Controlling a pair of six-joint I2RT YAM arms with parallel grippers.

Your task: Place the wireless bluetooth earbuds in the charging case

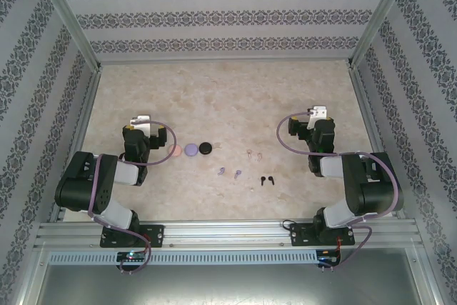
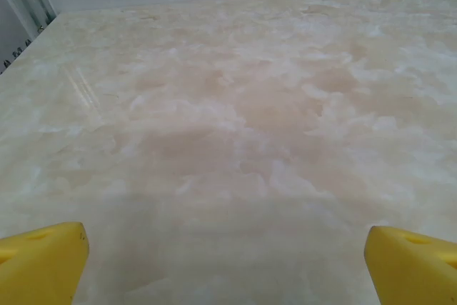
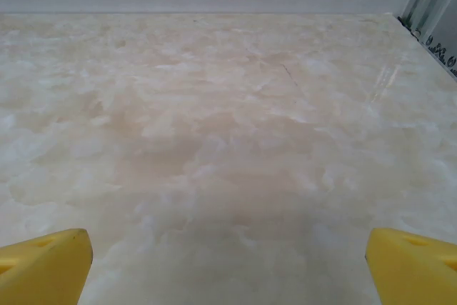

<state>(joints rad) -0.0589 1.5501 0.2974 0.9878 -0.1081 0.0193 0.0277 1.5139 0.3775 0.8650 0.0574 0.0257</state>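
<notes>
Marble-look table (image 1: 228,98) inside a wallpapered enclosure; bare stone lies ahead of both wrist cameras. The two arms sit low at the near corners, left arm (image 1: 93,183) and right arm (image 1: 360,180), neither reaching toward the work.

Your left gripper (image 2: 227,266): yellow fingers (image 2: 43,262) spread to the corners of its wrist view, nothing between them. Your right gripper (image 3: 228,266): same, fingers (image 3: 410,266) released wide, holding nothing.

Three round cases sit in a tight row just right of the left arm's wrist: pink case (image 1: 175,151), purple case (image 1: 191,149), black case (image 1: 206,148). You cannot tell from above whether any lid is up.

The earbuds lie loose on the table, all apart from the cases: pale pink pair (image 1: 248,153) further from the row than the purple, purple pair (image 1: 221,172) closer to the arm bases, black pair (image 1: 270,179) furthest right.

Progress, by my reading: nothing seated yet. All six buds are out, so you have every pick and every insertion left, plus opening the cases if they are shut. The buds are tiny; expect fiddly pinches.
</notes>
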